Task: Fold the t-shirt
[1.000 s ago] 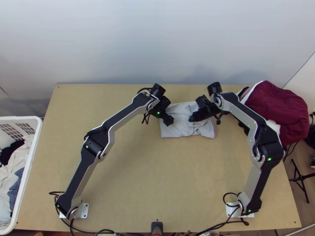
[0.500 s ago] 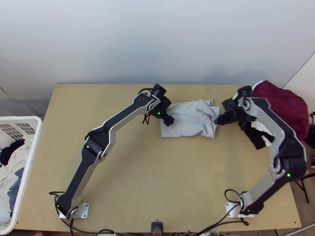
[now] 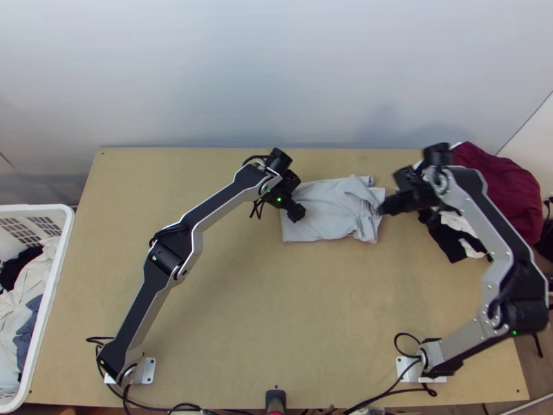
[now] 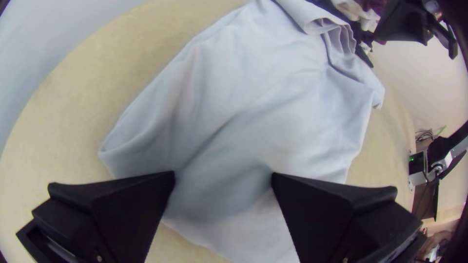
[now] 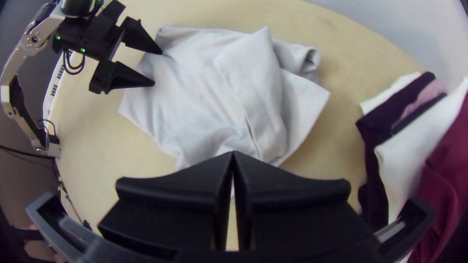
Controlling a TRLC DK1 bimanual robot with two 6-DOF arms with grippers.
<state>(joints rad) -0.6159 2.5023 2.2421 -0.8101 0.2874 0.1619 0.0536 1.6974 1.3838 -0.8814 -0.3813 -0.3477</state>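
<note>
While the left end effector gapes, empty, the right one, closed on nothing, is nearer the shirt's rumpled end.

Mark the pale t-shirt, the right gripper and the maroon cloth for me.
Pale t-shirt (image 3: 323, 213): top view, middle of the cloth.
Right gripper (image 5: 233, 154): right wrist view, where its fingertips meet.
Maroon cloth (image 3: 510, 190): top view, bare upper surface.

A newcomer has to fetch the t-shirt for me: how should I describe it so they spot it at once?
At the far side of the light wooden table, the t-shirt lies just right of centre. The left gripper is at its left part. It is plain pale grey and rumpled at its right end, unlike the maroon, black and white pile by the table's far right corner.
</note>
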